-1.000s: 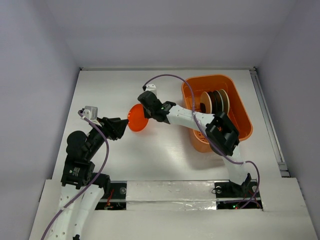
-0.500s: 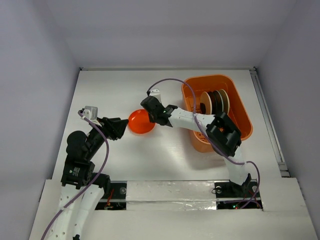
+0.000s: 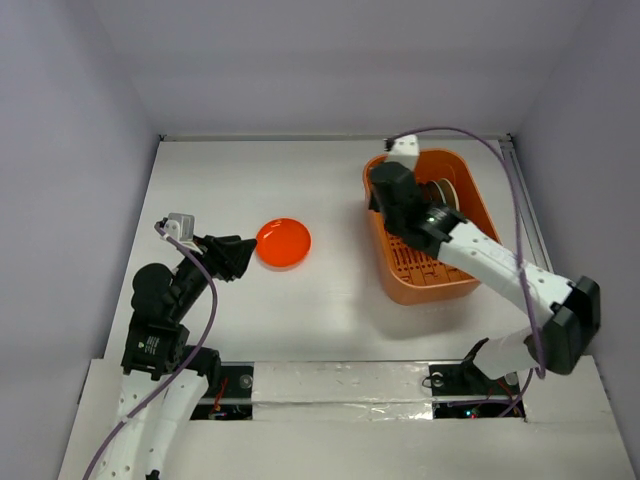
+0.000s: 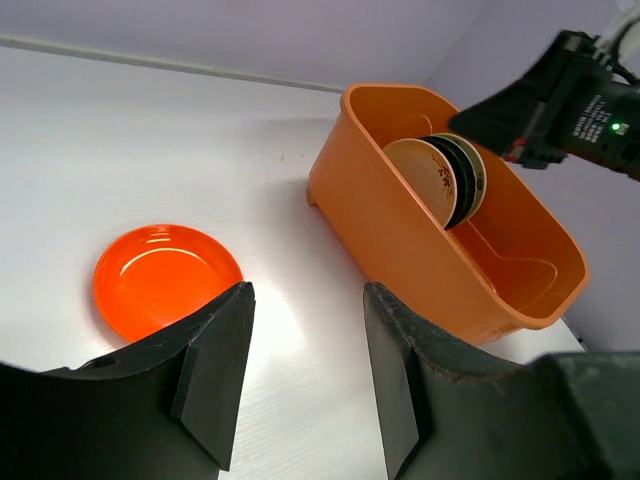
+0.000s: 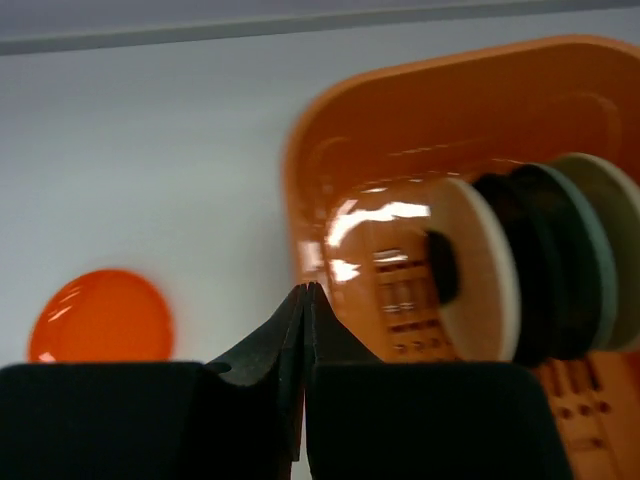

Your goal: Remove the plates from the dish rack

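Note:
The orange-red plate (image 3: 283, 243) lies flat on the white table, free of both grippers; it also shows in the left wrist view (image 4: 165, 280) and the right wrist view (image 5: 100, 315). The orange dish rack (image 3: 432, 290) holds four plates on edge: two cream (image 4: 425, 175) and two dark (image 4: 478, 165). My right gripper (image 3: 382, 190) is shut and empty, above the rack's far left corner; its closed tips (image 5: 305, 295) point at the rack's left wall. My left gripper (image 3: 235, 255) is open and empty, just left of the orange-red plate.
The rack (image 4: 400, 260) stands at the right of the table, near the right wall. The right arm (image 3: 500, 270) stretches over the rack's near half. Grey walls enclose the table on three sides.
The right gripper has let go of the orange-red plate, which now lies flat, and has swung right to the rack. The left arm has not moved.

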`<state>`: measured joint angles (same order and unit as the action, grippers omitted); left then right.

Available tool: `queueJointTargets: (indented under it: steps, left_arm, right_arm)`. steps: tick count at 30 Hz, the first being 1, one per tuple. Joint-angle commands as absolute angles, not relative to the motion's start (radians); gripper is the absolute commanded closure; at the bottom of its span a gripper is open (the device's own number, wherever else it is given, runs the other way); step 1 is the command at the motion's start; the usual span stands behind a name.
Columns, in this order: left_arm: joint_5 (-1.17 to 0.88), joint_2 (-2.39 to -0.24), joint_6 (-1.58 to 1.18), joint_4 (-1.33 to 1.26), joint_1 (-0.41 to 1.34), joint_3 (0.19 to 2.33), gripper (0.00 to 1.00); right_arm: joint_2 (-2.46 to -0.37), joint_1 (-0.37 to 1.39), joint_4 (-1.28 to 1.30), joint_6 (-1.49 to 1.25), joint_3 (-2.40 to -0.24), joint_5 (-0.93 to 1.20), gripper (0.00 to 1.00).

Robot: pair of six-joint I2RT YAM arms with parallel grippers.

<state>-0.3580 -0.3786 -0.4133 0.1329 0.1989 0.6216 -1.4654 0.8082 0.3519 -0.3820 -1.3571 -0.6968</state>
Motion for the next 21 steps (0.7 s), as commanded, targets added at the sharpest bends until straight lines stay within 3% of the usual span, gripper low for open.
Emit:
queueJointTargets:
  steps: [1,3,4,8,21]
  left_arm:
    - [-0.360,-0.370,-0.420,0.098,0.192,0.620,0.55]
    - [-0.360,-0.370,-0.420,0.098,0.192,0.621,0.55]
    - [-0.360,-0.371,-0.422,0.100,0.192,0.621,0.55]
    - [-0.359,-0.373,-0.420,0.098,0.192,0.620,0.55]
    - [-0.357,-0.374,-0.420,0.097,0.192,0.620,0.55]
  right_arm:
    - [-1.356,0.686,0.379,-0.359,-1.241,-0.755,0.96]
    - [-1.309,0.638,0.382,-0.344,-1.210,-0.742,0.89]
    - [-1.301,0.605,0.388,-0.338,-1.192,-0.735,0.81]
    - [-1.311,0.572,0.416,-0.310,-1.180,-0.742,0.69]
    - [-1.465,0.522,0.440,-0.262,-1.213,-0.727,0.69]
